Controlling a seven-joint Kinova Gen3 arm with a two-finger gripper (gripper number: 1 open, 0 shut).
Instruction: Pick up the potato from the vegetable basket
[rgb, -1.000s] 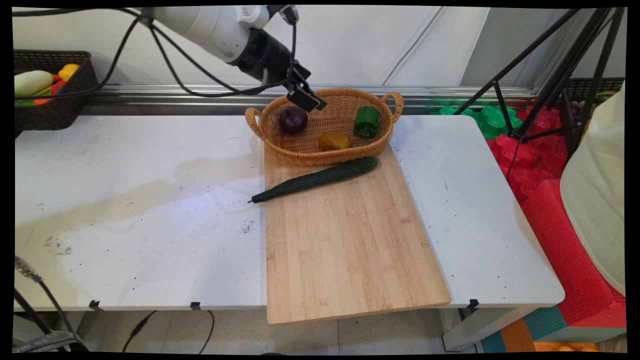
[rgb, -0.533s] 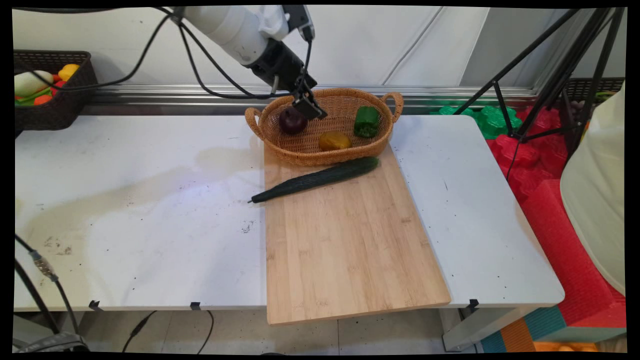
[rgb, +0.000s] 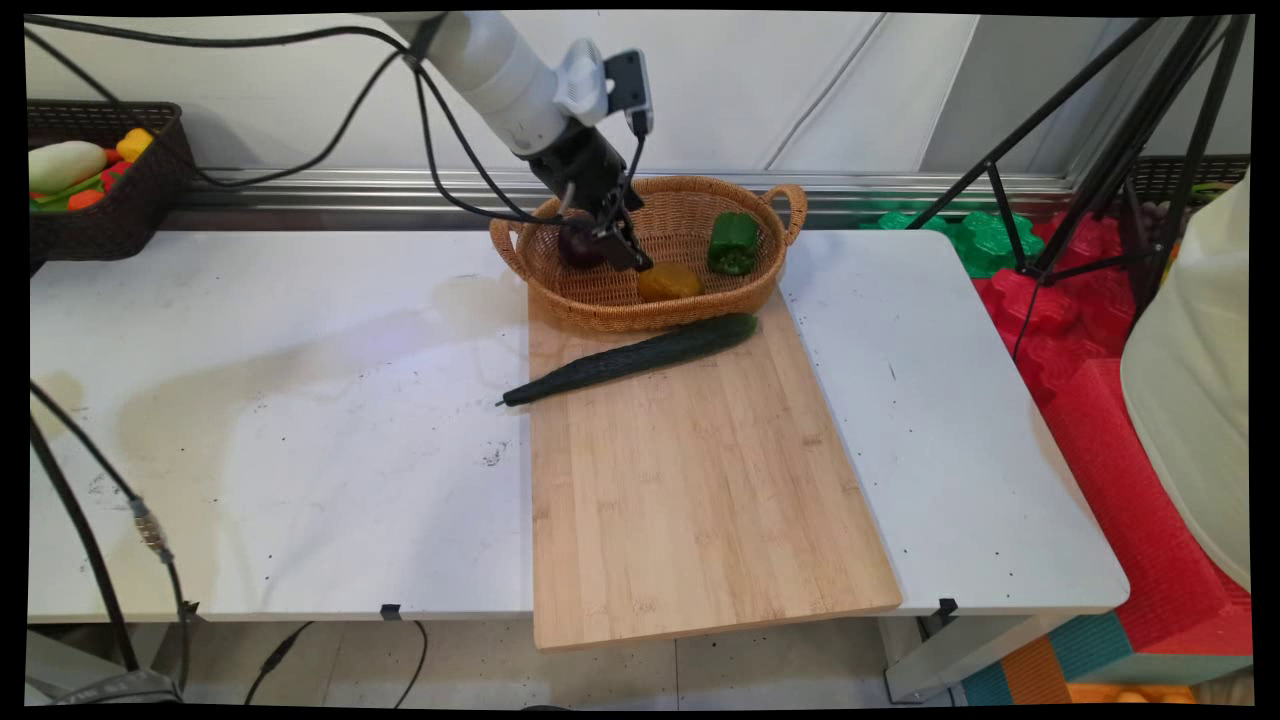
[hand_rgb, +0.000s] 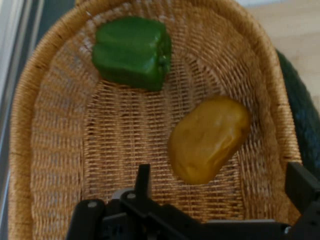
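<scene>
My gripper (rgb: 630, 258) hangs over the wicker basket (rgb: 600, 305), open and holding nothing. In the hand view its two fingers (hand_rgb: 143, 181) stand wide apart, and a yellow-brown potato (hand_rgb: 209, 137) lies just ahead between them. In the main view the potato (rgb: 668, 282) is just right of the fingertips. A green bell pepper (hand_rgb: 132, 51) lies farther along the basket, at the basket's right end (rgb: 733, 243). A dark purple onion (rgb: 573, 250) sits behind the gripper, partly hidden by it.
A long dark cucumber (rgb: 630, 358) lies slantwise across the top of the wooden cutting board (rgb: 690, 480), against the basket's front. A dark basket of vegetables (rgb: 95, 180) stands at the back left. Black tripod legs (rgb: 1080, 150) rise at the right.
The arm has swung down and to the right. The gripper went from above the onion at the basket's rim to lower over the basket, above and left of the potato.
</scene>
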